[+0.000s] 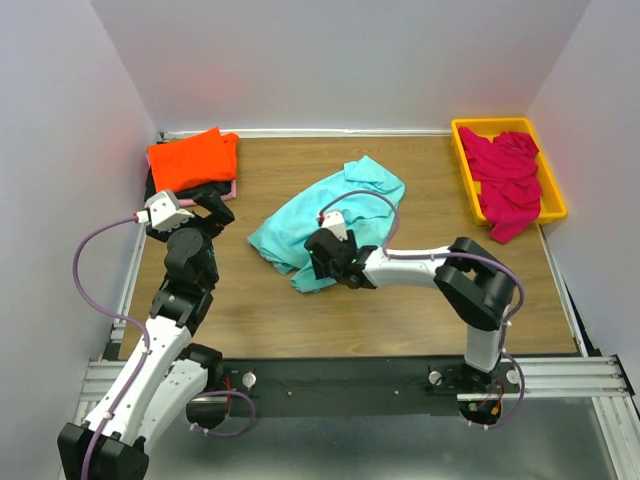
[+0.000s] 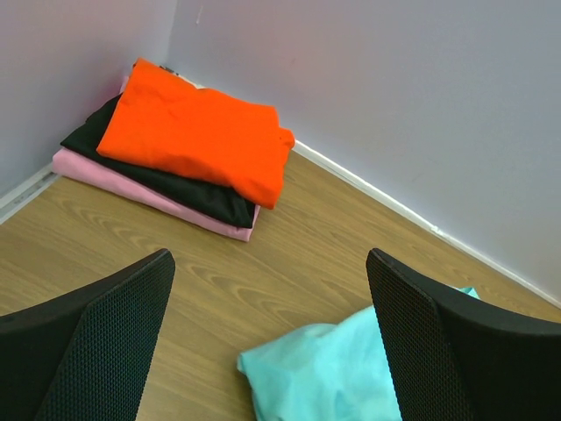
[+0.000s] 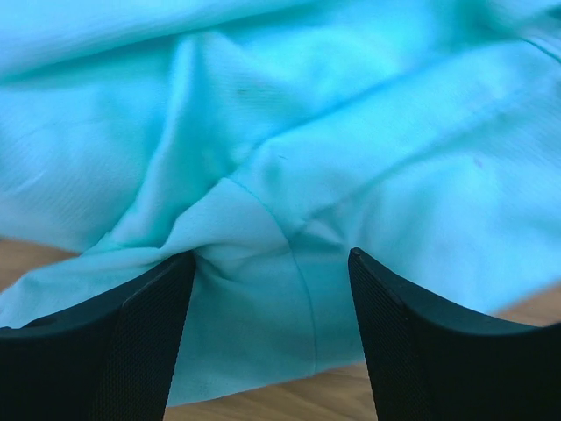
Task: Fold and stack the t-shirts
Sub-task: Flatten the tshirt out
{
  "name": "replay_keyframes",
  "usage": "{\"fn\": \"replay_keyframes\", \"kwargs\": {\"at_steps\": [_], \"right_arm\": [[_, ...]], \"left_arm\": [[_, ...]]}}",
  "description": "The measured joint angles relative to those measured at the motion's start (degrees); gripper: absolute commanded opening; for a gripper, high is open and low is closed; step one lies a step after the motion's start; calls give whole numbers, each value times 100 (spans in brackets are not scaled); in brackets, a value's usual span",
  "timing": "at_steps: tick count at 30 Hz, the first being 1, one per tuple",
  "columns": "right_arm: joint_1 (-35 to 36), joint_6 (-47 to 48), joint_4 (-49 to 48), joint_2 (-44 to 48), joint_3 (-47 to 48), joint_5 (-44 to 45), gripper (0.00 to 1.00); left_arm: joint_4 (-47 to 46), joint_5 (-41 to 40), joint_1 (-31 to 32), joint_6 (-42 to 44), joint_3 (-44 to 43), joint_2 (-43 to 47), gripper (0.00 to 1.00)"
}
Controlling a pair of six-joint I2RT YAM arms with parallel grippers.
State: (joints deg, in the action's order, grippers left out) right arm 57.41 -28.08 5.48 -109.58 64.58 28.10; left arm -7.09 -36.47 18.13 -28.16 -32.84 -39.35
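A crumpled turquoise t-shirt (image 1: 330, 215) lies in the middle of the table; it also shows in the left wrist view (image 2: 333, 373) and fills the right wrist view (image 3: 280, 132). A folded stack, orange-red t-shirt (image 1: 190, 158) on black (image 2: 166, 182) on pale pink (image 2: 131, 189), sits at the far left corner. My right gripper (image 1: 318, 262) is open, its jaws astride a fold at the turquoise shirt's near edge (image 3: 267, 298). My left gripper (image 1: 205, 205) is open and empty, hovering above the table between the stack and the turquoise shirt.
A yellow tray (image 1: 552, 190) at the far right holds crumpled magenta t-shirts (image 1: 508, 180). White walls enclose the table on three sides. Bare wood lies between the stack and the turquoise shirt (image 2: 289, 254).
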Motion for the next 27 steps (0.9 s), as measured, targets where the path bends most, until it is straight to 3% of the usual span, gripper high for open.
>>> {"fn": "replay_keyframes", "kwargs": {"at_steps": [5,10,22,27], "right_arm": [[-238,-44,573,472,-199,710,80],[-92,-48,791,942,-199,719,80],[411,-332,748,691,-179,-111,70],[404,-409,743,501,-175,-256,60]], "left_arm": [[4,0,0,0,0,-15,97],[4,2,0,0,0,-20,97],[0,9,0,0,0,-149,97],[0,9,0,2,0,-149,97]]}}
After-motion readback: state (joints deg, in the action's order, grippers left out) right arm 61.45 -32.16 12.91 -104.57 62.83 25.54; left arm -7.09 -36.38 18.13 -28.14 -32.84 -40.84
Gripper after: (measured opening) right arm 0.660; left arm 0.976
